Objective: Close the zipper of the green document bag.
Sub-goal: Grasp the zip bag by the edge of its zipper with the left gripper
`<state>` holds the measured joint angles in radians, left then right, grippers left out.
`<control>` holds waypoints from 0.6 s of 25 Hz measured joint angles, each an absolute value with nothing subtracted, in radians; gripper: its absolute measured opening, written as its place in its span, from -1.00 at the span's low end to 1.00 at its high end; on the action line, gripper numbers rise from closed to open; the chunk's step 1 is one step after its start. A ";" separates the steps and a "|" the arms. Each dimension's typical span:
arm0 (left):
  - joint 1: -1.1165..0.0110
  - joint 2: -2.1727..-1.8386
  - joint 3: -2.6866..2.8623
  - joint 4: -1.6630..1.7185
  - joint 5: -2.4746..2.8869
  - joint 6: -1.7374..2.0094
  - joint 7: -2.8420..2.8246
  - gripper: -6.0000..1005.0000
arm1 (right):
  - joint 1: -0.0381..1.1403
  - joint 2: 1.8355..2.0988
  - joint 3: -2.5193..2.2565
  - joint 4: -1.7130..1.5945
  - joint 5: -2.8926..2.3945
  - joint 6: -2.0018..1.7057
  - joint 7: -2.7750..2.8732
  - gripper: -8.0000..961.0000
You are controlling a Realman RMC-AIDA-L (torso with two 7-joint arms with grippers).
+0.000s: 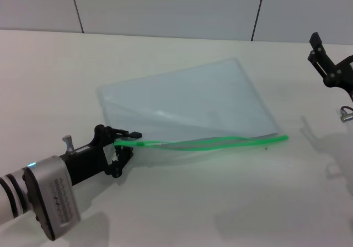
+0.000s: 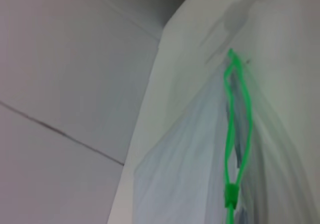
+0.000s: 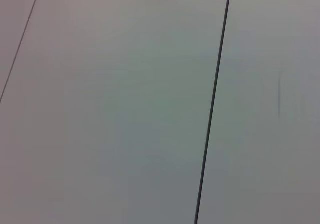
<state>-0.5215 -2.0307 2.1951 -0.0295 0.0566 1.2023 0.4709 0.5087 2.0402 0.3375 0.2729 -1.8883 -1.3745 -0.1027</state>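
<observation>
The green document bag lies flat on the white table, a pale translucent pouch. Its zipper runs along the near edge, and the two green strands are parted along most of their length. The small green slider sits at the strip's left end. My left gripper is shut on that end of the zipper, and the bag's near-left corner is lifted slightly. My right gripper hangs open in the air at the far right, away from the bag.
A grey panelled wall runs behind the table's far edge. The right wrist view shows only wall panels. A small metal part of the right arm shows at the right edge.
</observation>
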 joint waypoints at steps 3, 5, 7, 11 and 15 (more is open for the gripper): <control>-0.521 -2.031 2.195 -0.028 0.065 1.203 0.472 -0.85 | 0.508 2.040 0.337 0.272 -1.888 -1.374 -0.103 0.79; -0.521 -2.031 2.195 -0.028 0.065 1.204 0.468 -0.86 | 0.508 2.040 0.337 0.272 -1.888 -1.374 -0.103 0.79; -0.521 -2.032 2.193 -0.026 0.064 1.204 0.463 -0.87 | 0.508 2.040 0.337 0.272 -1.888 -1.375 -0.103 0.79; -0.521 -2.033 2.183 -0.013 0.057 1.199 0.441 -0.88 | 0.507 2.040 0.337 0.272 -1.888 -1.374 -0.103 0.79; -0.520 -2.033 2.183 -0.004 0.056 1.202 0.430 -0.88 | 0.508 2.040 0.330 0.269 -1.889 -1.374 -0.103 0.79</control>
